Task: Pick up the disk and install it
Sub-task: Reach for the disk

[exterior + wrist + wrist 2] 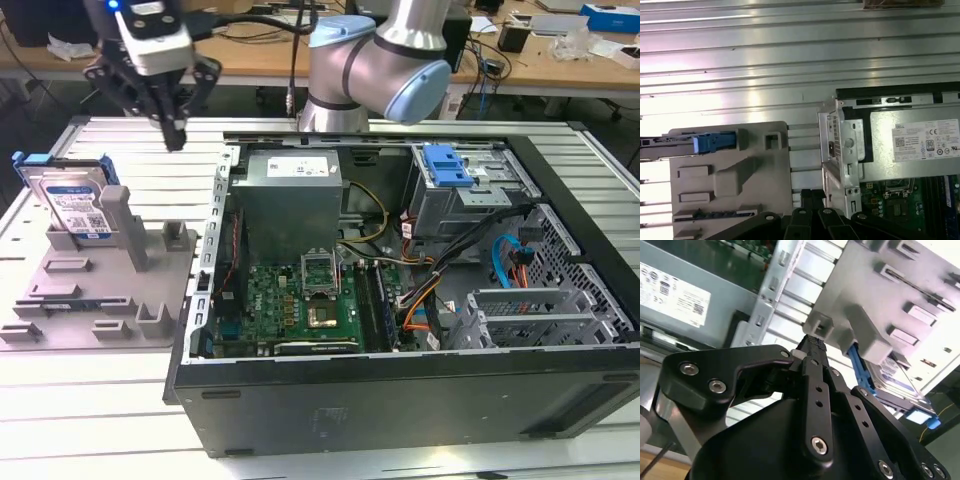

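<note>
A long wooden desk [560, 70] runs across the back in the exterior view, strewn with dark cables [250, 25], clear packets [578, 40] and a blue box [612, 14]. Nearer, a ribbed metal work table [90, 400] catches bright glare; beneath the desk it is dark.

The arm [400, 60] is wearing silver-grey tubing with pale blue joint caps [418, 98]. A white wrist housing [155, 40] is glowing blue at its 11 o'clock corner. The black gripper [812, 344] is showing linked bars studded with silver hex screws [818, 445].
</note>
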Motion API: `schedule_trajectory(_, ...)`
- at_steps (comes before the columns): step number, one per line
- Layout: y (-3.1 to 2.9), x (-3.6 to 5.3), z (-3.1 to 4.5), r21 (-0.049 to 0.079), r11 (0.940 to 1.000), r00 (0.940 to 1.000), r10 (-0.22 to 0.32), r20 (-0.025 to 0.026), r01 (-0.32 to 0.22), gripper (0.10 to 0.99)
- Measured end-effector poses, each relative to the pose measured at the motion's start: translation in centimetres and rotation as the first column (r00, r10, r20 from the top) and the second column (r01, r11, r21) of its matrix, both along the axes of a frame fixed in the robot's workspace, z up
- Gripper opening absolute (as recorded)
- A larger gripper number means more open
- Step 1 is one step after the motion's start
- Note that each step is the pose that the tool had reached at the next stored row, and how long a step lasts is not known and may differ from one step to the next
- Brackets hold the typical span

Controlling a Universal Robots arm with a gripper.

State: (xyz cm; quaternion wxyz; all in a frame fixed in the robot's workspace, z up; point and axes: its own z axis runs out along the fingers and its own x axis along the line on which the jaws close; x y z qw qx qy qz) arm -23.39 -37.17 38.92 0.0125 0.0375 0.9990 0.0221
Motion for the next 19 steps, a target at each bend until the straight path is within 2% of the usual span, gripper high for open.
schedule_trajectory(4,0.33,-2.08,-0.06,0.0,1.0,1.0,0.0,0.0,0.0,0.106)
schedule_trajectory(5,0.48,-2.97,-0.09,0.0,1.0,1.0,0.0,0.0,0.0,0.106)
schedule_trajectory(6,0.78,-4.59,-0.16,0.0,1.0,1.0,0.0,0.0,0.0,0.106)
schedule_trajectory(7,0.91,-5.23,-0.19,0.0,1.0,1.0,0.0,0.0,0.0,0.106)
schedule_trajectory(11,1.49,-7.26,-0.31,0.0,1.0,1.0,0.0,-0.0001,0.0,0.106)
schedule_trajectory(12,1.74,-7.99,-0.35,0.0,1.0,1.0,0.0,0.0,0.0,0.106)
schedule_trajectory(15,2.39,-9.12,-0.44,0.0,1.0,1.0,0.0,0.0,0.0,0.106)
schedule_trajectory(17,3.13,-10.11,-0.55,0.0,1.0,1.0,0.0,0.0002,0.0,0.106)
schedule_trajectory(19,3.63,-10.73,-0.59,0.0,1.0,1.0,0.0,-0.0001,0.0,0.106)
